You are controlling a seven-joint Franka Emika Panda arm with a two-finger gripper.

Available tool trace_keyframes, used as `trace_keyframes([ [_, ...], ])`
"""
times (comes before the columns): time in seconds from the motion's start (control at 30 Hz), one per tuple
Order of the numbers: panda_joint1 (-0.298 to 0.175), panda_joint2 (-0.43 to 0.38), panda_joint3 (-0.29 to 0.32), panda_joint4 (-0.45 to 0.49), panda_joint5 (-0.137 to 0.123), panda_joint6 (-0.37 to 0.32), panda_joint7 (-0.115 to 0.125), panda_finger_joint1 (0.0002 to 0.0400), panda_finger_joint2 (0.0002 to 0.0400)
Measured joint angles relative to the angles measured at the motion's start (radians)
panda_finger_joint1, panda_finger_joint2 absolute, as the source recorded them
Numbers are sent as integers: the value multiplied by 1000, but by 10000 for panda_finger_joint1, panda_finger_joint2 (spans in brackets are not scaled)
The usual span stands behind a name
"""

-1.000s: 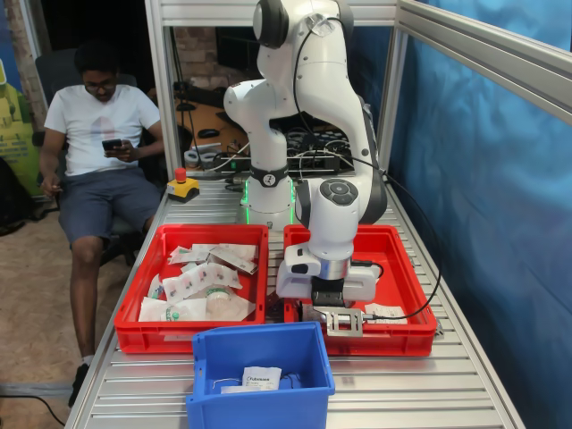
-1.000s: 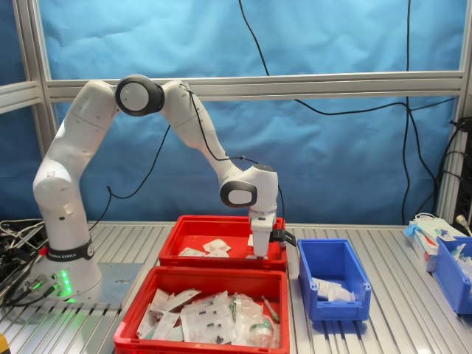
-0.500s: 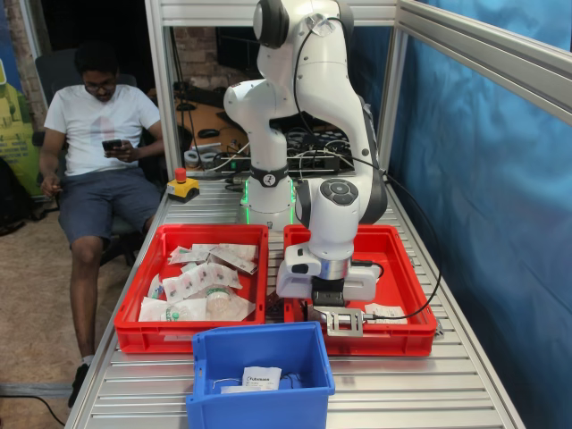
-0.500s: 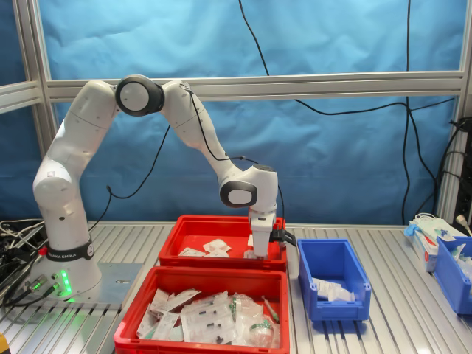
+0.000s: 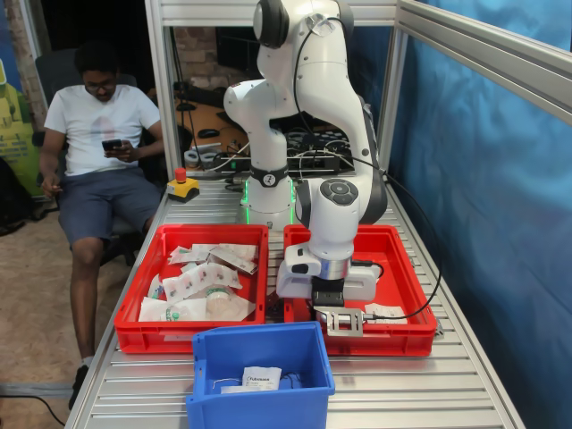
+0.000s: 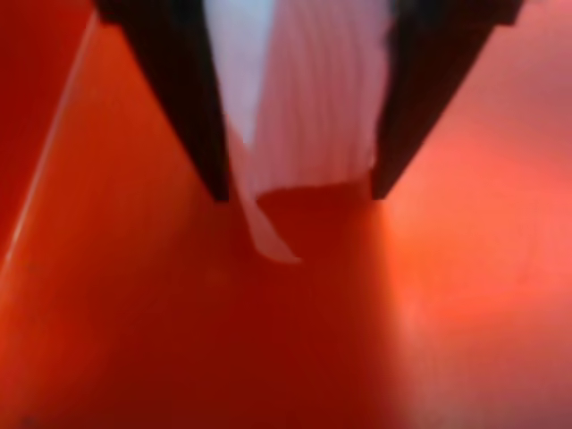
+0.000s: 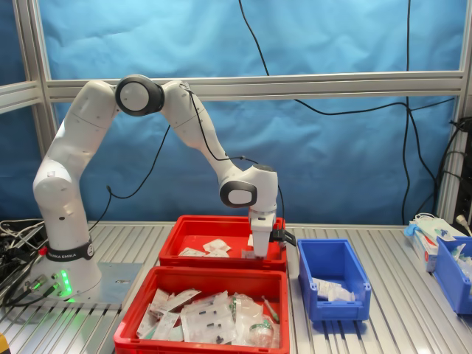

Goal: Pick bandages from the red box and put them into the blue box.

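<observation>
My gripper (image 6: 295, 192) is down inside the red box (image 5: 407, 335), near the wall on the blue box's side. Its black fingers (image 6: 201, 107) are closing on a white bandage (image 6: 313, 98) that hangs just above the red floor. In the second exterior view the gripper (image 7: 254, 253) sits low in the rear red box (image 7: 192, 259), with white showing at its tips. A few more bandages (image 7: 214, 245) lie loose on that box's floor, and one bandage (image 5: 384, 311) shows beside the wrist. The blue box (image 5: 259, 393) holds white packets (image 5: 261, 378). In the second exterior view the blue box (image 7: 335, 306) stands just right of the red box.
A second red crate (image 5: 134, 335), heaped with strips and rolls, sits beside the red box. A seated person (image 5: 98, 134) is beyond the table's far left corner, by a red stop button (image 5: 181, 183). Another blue bin (image 7: 453, 273) and a carton (image 7: 428, 236) stand at the second exterior view's right.
The arm holds almost still. In the second exterior view the white packet at the fingertips shifts only slightly.
</observation>
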Motion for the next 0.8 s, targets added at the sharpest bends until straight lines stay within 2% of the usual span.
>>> trace_keyframes([
  [0.13,0,0,0,0,0,0,0,140,140],
  [0.17,0,0,0,0,0,0,0,91,91],
  [0.3,0,0,0,0,0,0,0,91,91],
  [0.33,0,0,0,0,0,0,0,60,60],
  [0.8,2,0,-2,0,0,0,0,60,60],
])
